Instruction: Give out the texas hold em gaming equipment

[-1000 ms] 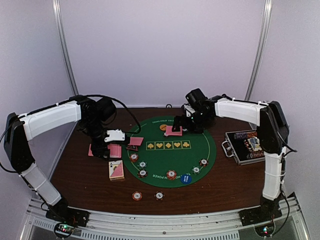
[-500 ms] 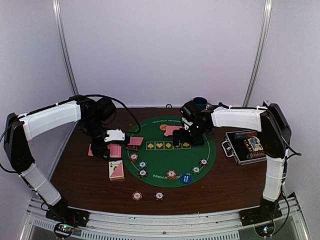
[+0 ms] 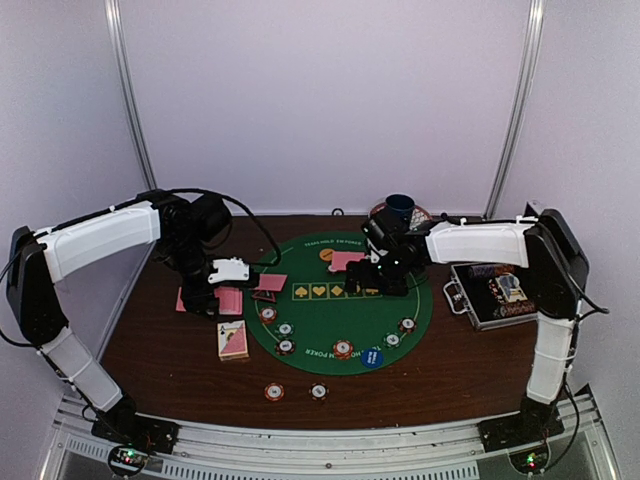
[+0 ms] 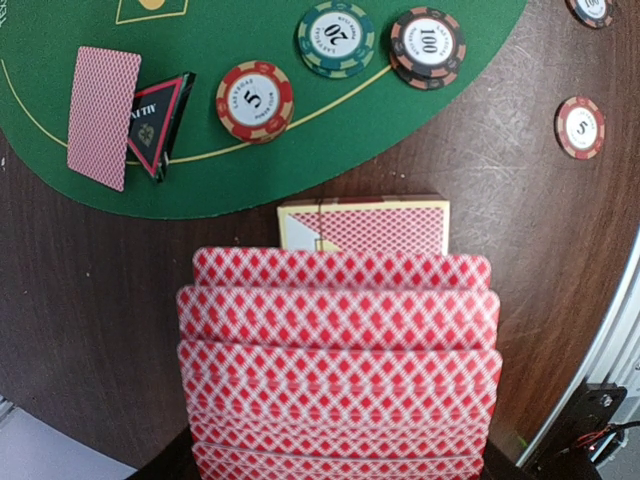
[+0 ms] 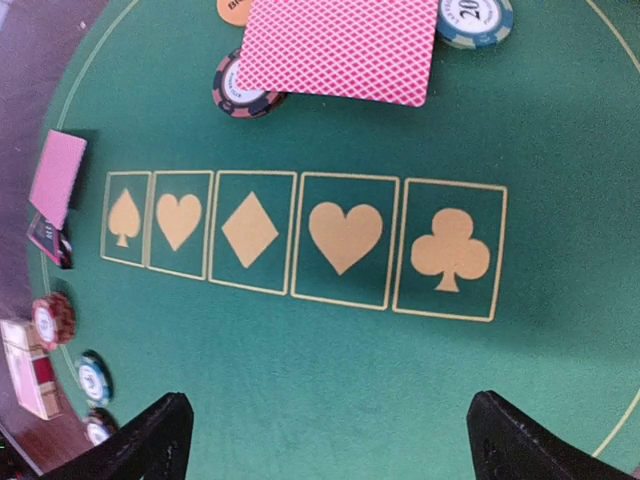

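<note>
My left gripper [image 3: 207, 296] is shut on a fanned stack of pink-backed cards [image 4: 340, 360], held above the brown table left of the green mat [image 3: 340, 310]. One card [image 5: 340, 45] lies face down at the mat's far side, partly over a dark chip [image 5: 236, 88]. My right gripper [image 5: 330, 440] hangs open and empty just nearer than it, over the suit boxes. Another card [image 4: 102, 115] and the triangle marker [image 4: 155, 120] lie at the mat's left edge. Chips [image 4: 254, 100] line the near rim, with a blue button [image 3: 372, 357] among them.
A card box [image 3: 233, 340] lies on the table below the held stack. Two chips [image 3: 274, 392] sit off the mat near the front edge. The open black case [image 3: 492, 292] is at the right. A blue mug [image 3: 401, 208] stands behind the mat.
My right gripper has drawn back from the far card toward the mat's middle, leaving the card lying there. The left arm holds still.
</note>
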